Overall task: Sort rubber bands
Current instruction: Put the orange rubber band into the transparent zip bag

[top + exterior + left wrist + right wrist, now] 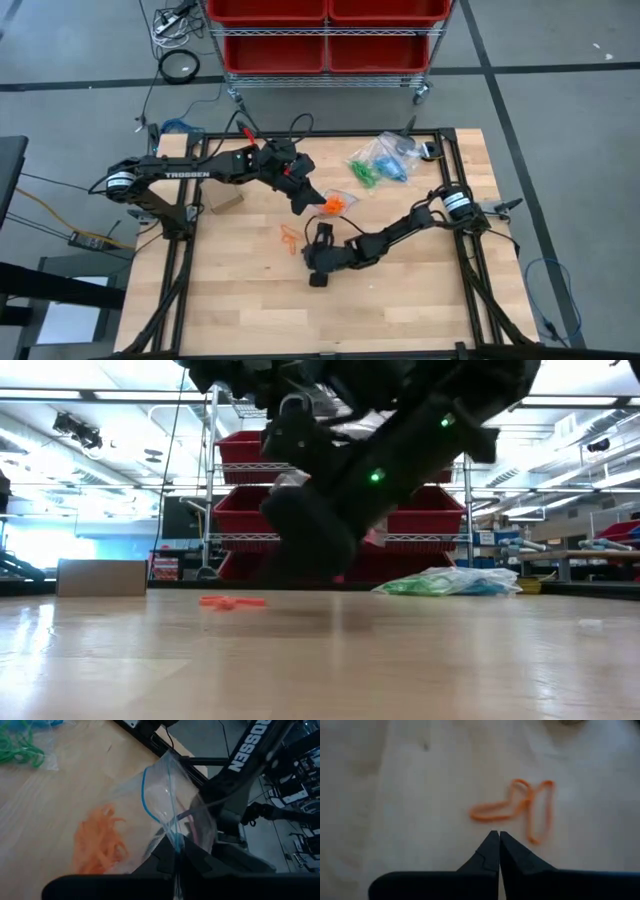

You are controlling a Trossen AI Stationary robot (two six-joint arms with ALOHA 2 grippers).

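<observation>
- High view: I see the left gripper near the table's middle, pinching the edge of a clear bag w/ orange bands inside. Bag lies just beside it, toward the right side.
- Right gripper sits toward the front of center, pointing at a few loose orange bands on the wood, just left of it. Can't tell from up here if it touches them.
- More bags w/ green bands and blue bands lie at the back right of the table, well apart from both grippers. A small cardboard box sits under the left arm.
- Red bins on a wire rack stand beyond the table's far edge.
- Low view: dark arm bodies fill the upper middle; fingers not readable here. Loose orange bands lie flat on the table at left-center; green/blue bag pile at right; box at far left.
- Left wrist view: fingers pressed together on the clear bag, holding its blue-lined zip edge up. Orange bands bunched inside, low in the bag. Green bands show in a far corner.
- Right wrist view: the right gripper has its tips pressed together w/ nothing between them. Loose orange bands lie on the wood just ahead of the tips, apart from them, two or three loops tangled.
</observation>
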